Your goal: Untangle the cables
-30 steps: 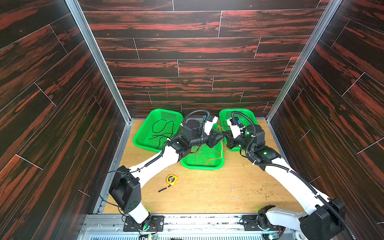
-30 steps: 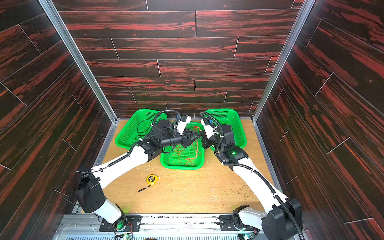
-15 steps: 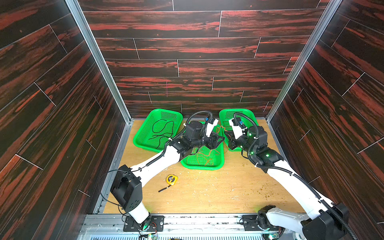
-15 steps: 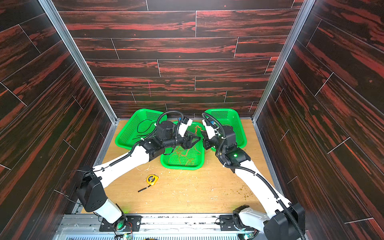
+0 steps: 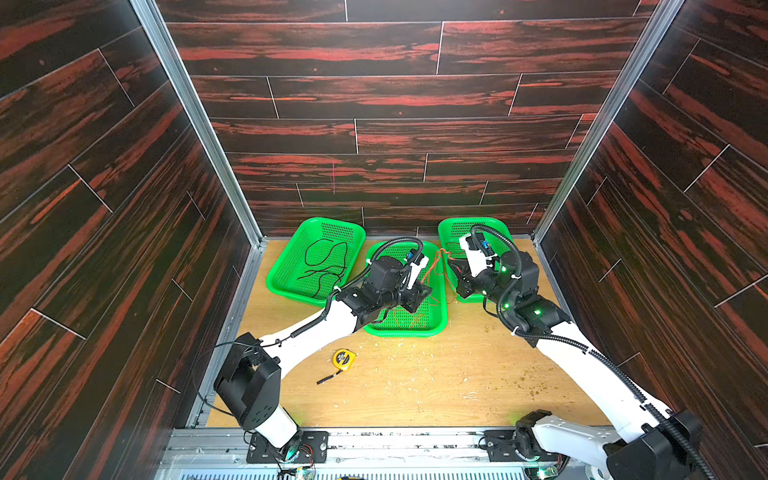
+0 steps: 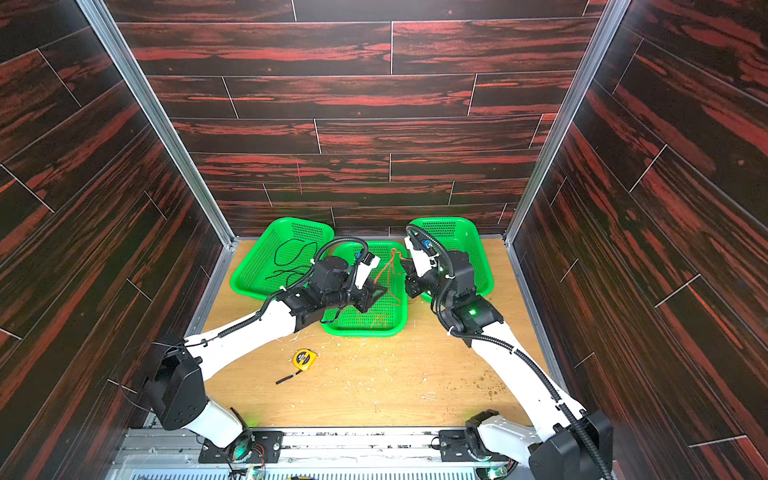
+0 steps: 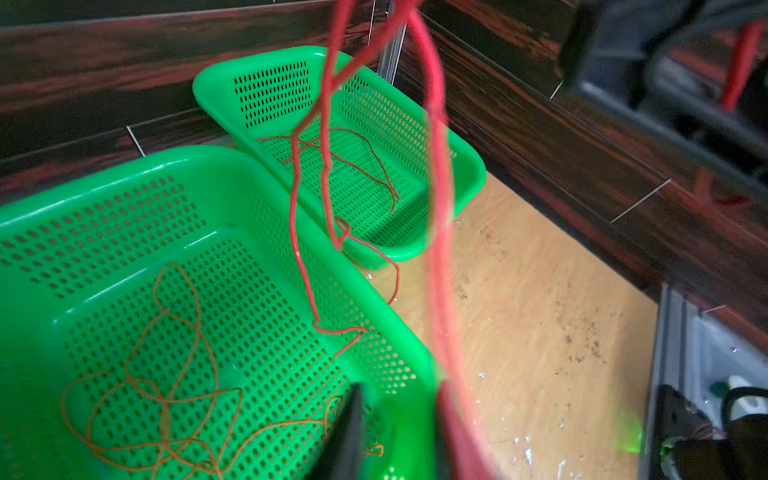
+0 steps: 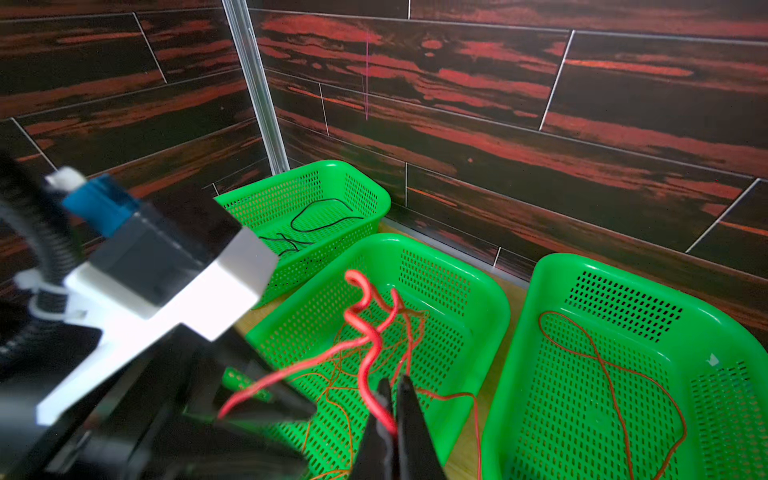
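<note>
- Lower and nearer than a second ago, the left gripper (image 5: pixel 420 293) has drawn away from the right gripper (image 5: pixel 451 261), which sits almost where it was
- The red cable (image 7: pixel 440 174) is lifted clear and strung between the two grippers, above the far right part of the middle basket (image 5: pixel 443 321)
- The right gripper's fingers (image 8: pixel 409 415) are pressed together on a strand of the red cable, which curls upward in a loop just past them
- The left gripper's fingers (image 7: pixel 353 432) stand close together with the red cable running down at them; the left wrist view is blurred, but they are not yet clamped on it
- Thin strands of the red cable hang from the raised part; one drapes over the rim of the middle basket and another drops to the table (image 5: pixel 415 386) between that basket and the right basket (image 5: pixel 457 228)
- More red wire lies in loose loops on the floor of the right basket
- The orange cable (image 7: pixel 199 320) lies coiled on the floor of the middle basket, below the left gripper and apart from the lifted red strands
- The black cable (image 5: pixel 345 255) lies alone in loose loops in the left basket (image 5: pixel 274 286), well apart from both grippers
- A yellow tape measure (image 5: pixel 344 358) and a short black stick (image 5: pixel 328 378) rest on the table in front of the baskets, near the left arm
</note>
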Robot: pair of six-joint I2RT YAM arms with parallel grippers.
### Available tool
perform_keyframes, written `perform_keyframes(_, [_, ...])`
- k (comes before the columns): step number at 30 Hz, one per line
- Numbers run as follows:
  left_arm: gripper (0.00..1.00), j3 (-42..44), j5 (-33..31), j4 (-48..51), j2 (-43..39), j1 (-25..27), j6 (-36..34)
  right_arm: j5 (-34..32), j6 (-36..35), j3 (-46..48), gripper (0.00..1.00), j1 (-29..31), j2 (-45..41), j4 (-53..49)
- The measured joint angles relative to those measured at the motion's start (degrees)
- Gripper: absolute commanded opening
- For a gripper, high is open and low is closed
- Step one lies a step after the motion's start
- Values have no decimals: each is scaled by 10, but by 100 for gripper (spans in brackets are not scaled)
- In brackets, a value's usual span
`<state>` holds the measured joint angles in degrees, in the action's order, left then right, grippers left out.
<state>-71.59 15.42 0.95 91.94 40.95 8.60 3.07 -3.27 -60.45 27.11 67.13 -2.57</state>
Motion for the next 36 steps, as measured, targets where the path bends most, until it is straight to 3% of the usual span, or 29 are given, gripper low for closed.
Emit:
perform_keyframes(6, [0, -16, 35, 10, -1, 3, -46, -66, -14, -67, 0, -1, 2, -52])
perform_keyframes(10, [0, -13, 58, 27, -14, 4, -91, -90, -19, -130, 0, -38, 13, -92])
perform_keyframes(17, [0, 36, 93, 36, -87, 9, -153, -64, 0, -151, 0, -150, 34, -139])
perform_keyframes(24, [0, 41, 116, 75, -91, 27, -189, -66, 33, -199, 0, -241, 88, -144])
perform_keyframes(32, [0, 41, 100, 87, -92, 31, -209, -33, 60, -244, 0, -284, 139, -172])
perform_keyframes(36, [0, 45, 59, 103, -115, 31, -217, -9, 85, -269, 0, -338, 159, -184])
